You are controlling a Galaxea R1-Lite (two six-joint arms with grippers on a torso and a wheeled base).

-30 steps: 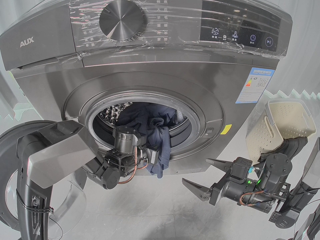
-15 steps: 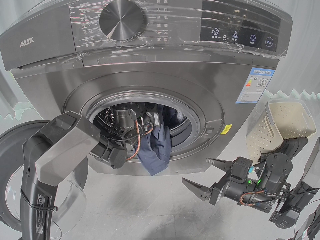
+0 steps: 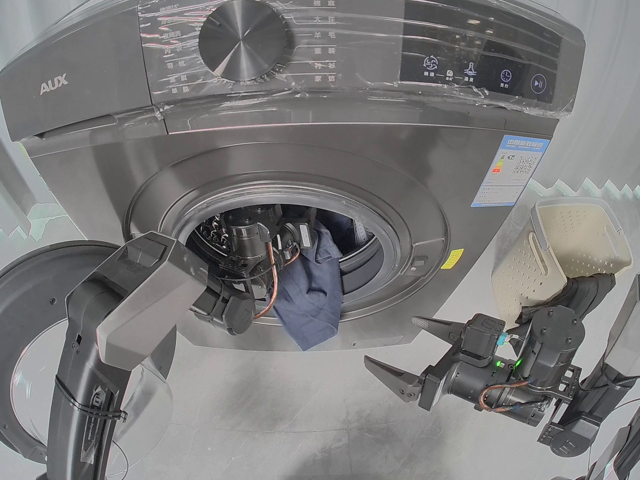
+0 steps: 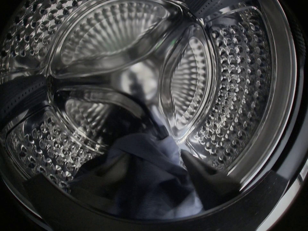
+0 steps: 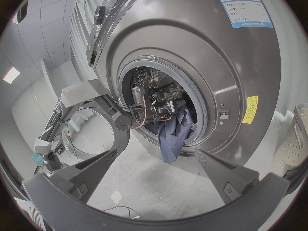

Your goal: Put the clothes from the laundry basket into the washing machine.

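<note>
One blue garment [image 3: 308, 298] drapes over the washing machine [image 3: 373, 161] door rim.

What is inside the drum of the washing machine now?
A dark blue garment lies low in the drum, one end hanging out over the door rim. The left arm's wrist is inside too and hides what lies behind it.

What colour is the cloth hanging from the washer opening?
The cloth is plain dark blue; clearest in the right wrist view.
</note>
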